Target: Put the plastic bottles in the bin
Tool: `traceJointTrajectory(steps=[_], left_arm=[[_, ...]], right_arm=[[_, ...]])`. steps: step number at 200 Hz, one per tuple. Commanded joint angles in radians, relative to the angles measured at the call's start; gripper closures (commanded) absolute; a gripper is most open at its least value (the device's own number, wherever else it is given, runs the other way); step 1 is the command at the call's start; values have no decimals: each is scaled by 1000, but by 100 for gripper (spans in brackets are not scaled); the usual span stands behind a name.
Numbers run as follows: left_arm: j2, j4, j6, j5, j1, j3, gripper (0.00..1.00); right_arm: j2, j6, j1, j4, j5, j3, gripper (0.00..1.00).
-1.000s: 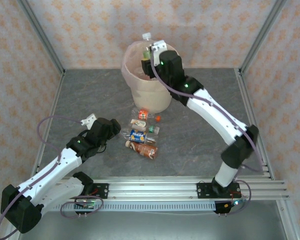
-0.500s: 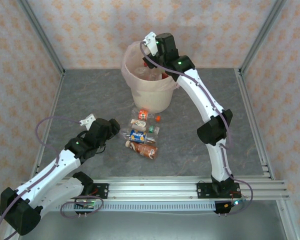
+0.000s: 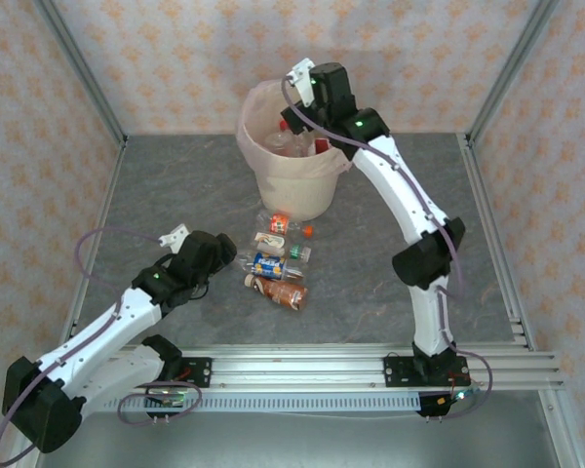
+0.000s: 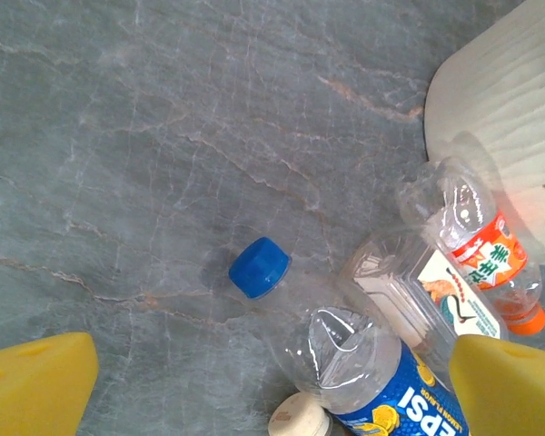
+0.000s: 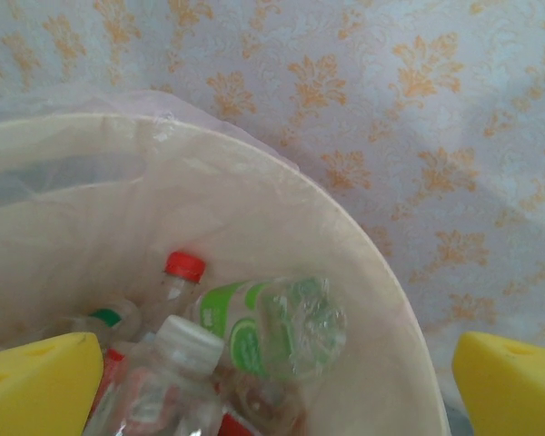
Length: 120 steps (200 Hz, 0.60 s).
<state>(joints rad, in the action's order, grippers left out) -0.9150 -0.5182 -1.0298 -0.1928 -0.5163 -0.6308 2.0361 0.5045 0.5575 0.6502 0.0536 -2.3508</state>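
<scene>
Some bottles [image 5: 271, 331] lie inside the bin [image 3: 292, 191], other bottles [image 3: 278, 291] lie on the table [image 3: 370, 255] just before it.

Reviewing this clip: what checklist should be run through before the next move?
1. Right pincer open and empty: ok.
2. Green-label bottle inside the bin: ok.
3. Left pincer open over the loose bottles: ok.
4. Blue-label bottle free of neighbours: not ok, others lie against it.
5. All bottles binned: not ok, several lie outside.

Bottles [image 5: 268, 329] inside bin [image 3: 294, 191], loose bottles [image 3: 277, 265] lying nearby
</scene>
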Motion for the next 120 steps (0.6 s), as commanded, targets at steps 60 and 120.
traceJointTrajectory(steps=[60,120], left_arm=[[-155,128,-190,86,25,0,0],[-219,266,-347,134,66,34,6]], right_arm=[[-654,-463,4,-380,-247,768,1],[-1016,-653,44,-620,-485,1353,1]])
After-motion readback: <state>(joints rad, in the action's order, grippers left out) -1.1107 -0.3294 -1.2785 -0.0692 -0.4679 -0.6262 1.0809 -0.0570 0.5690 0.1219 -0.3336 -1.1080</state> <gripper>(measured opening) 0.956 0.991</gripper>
